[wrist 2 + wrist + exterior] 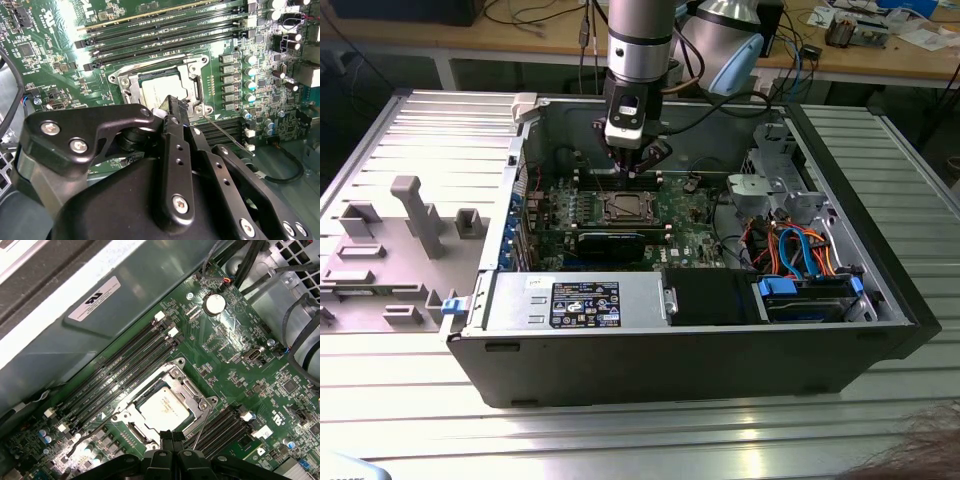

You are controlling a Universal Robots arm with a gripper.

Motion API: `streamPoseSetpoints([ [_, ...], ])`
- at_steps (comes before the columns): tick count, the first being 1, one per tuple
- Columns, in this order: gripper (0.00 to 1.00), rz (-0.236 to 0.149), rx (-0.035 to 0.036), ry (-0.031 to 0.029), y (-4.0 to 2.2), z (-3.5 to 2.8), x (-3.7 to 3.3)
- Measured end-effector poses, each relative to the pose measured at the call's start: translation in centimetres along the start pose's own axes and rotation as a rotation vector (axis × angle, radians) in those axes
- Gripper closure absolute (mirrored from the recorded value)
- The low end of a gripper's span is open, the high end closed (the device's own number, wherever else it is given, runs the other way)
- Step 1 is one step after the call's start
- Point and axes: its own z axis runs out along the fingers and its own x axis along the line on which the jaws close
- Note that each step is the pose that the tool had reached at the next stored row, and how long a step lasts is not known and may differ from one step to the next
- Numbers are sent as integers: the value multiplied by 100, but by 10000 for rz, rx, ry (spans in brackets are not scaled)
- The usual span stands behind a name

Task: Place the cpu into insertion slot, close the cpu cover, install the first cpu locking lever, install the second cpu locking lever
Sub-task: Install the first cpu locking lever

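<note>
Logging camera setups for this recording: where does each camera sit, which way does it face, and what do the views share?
Exterior view: off the arm, raised, looking down into the open computer case; the arm and claw hang over the motherboard.
First wrist view: on the arm, looking down past the claw tips at the cpu framed by the cpu cover.
Second wrist view: on the arm, behind the claw body, facing the same cpu.
Shared: both wrist views show claw, cpu, cpu cover and memory slots.

Bright overhead light, glare on table (pixel 650 440)
</note>
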Motion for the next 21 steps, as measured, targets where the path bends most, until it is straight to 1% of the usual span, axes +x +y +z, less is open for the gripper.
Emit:
streamPoseSetpoints([
  [21,89,-142,-3,-9,0,0,0],
])
